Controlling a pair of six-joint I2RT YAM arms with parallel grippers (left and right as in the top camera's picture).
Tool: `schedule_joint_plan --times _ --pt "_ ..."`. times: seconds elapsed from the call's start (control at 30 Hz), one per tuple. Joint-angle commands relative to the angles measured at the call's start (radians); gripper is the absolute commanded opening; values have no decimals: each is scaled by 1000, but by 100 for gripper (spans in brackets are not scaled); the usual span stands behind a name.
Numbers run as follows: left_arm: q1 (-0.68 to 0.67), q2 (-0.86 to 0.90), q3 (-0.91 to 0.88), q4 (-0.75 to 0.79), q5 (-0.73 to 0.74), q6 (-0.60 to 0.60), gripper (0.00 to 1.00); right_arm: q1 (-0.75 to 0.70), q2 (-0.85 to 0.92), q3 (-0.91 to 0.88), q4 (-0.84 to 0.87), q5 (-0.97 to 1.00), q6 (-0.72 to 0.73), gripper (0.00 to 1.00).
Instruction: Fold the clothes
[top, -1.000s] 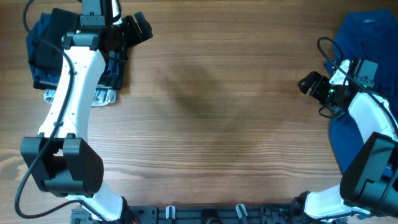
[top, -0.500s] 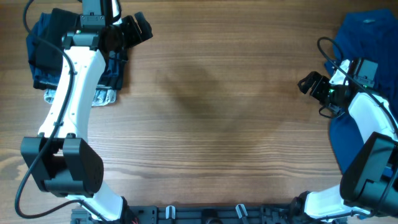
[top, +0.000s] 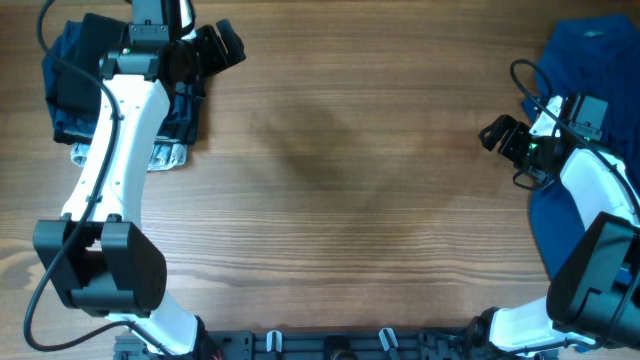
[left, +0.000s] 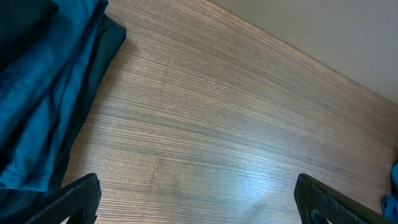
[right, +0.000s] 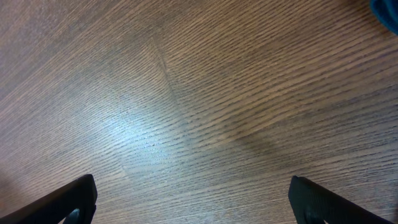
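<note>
left gripper (top: 222, 47): far-left part of the table, just beside the right edge of the folded pile, above bare wood; jaws released and spread wide, nothing between them.
left fingers (left: 78, 198): in the left wrist view the two dark tips sit in the bottom corners, far apart, with only wood grain between them.
right gripper (top: 492, 133): right side of the table, pointing towards the middle, just off the left edge of the bright blue shirt; jaws released, holding nothing.
right fingers (right: 69, 200): both tips at the bottom corners of the right wrist view, wide apart over bare wood.
folded pile (top: 70, 75): clothes stacked at the far-left corner, partly hidden under the left arm; teal-blue folds on top.
dark layer (left: 107, 46): a darker garment showing along the pile's edge, under the teal-blue cloth, lying flat on the wood.
pale cloth (top: 160, 155): a light grey-white piece sticking out at the near edge of the pile.
bright blue shirt (top: 585, 50): spread loosely along the right edge of the table, running under the right arm; unfolded and rumpled; a corner of it shows at the top right of the right wrist view.
table (top: 340, 180): brown wood grain between the two arms.
black cable (top: 522, 80): loops over the right arm, above the blue shirt.
</note>
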Motion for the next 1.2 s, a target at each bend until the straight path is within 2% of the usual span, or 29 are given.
schedule_joint_plan --times 0.0,0.1,0.3,0.73,1.03,1.17 --pt "-2 6 -1 2 -17 -6 100 2 -39 10 2 13 -1 100" --pt "-2 6 -1 2 -17 -6 100 10 -125 10 2 13 0 100" --pt "-2 6 -1 2 -17 -6 100 87 -447 10 2 13 0 99" --pt "-2 6 -1 1 -17 -6 100 395 -1133 -14 -14 57 -3 100" --pt "-2 6 -1 1 -17 -6 100 396 -1484 -248 -13 55 -31 99" --pt "-2 6 -1 1 -17 -6 100 396 -1567 -388 25 69 -30 99"
